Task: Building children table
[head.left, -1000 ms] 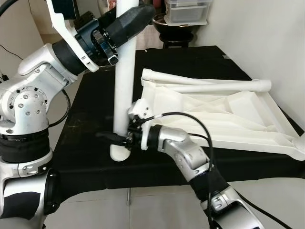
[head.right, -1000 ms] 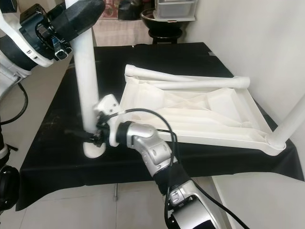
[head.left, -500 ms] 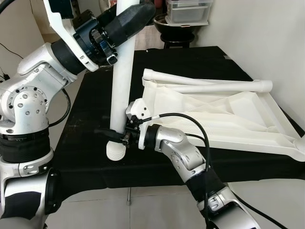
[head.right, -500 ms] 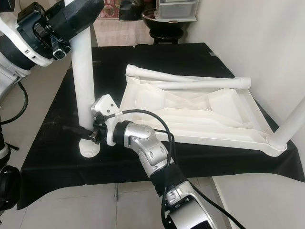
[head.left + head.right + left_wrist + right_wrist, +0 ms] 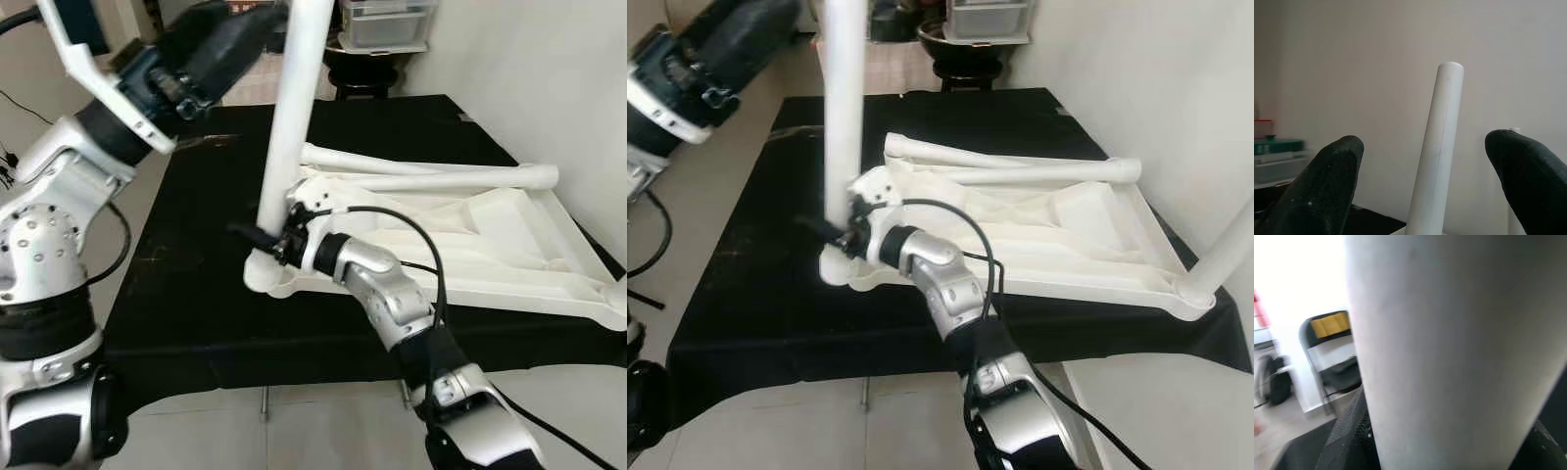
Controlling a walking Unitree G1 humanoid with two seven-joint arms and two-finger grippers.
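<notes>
A black-covered worktop point(image 5: 186, 245) carries an upturned white children's tabletop point(image 5: 490, 245), its ribbed underside facing up. A white leg point(image 5: 289, 137) stands nearly upright, leaning slightly, with its rounded foot at the tabletop's near-left corner socket point(image 5: 265, 274). The right end effector point(image 5: 263, 238) is clenched around the lower part of this leg just above the socket; in the right wrist view the leg's white shaft point(image 5: 1449, 347) sits pressed between the black fingers point(image 5: 1347, 440). The left end effector point(image 5: 230, 44) is raised beside the upper part of the leg, and in the left wrist view its two black fingers point(image 5: 1327, 186) are spread well apart, released, with a white leg point(image 5: 1437, 152) standing between them without touching either. Two more white legs point(image 5: 431, 176) lie flat along the far edge of the tabletop, and another leg point(image 5: 1225, 255) already rises from its near-right corner. Beyond the worktop, a clear lidded plastic container point(image 5: 384, 24) rests on a wide dark bowl on a dark round stool point(image 5: 358, 59); its contents cannot be made out. A green-lidded clear box point(image 5: 1278, 156) appears blurred in the left wrist view.
</notes>
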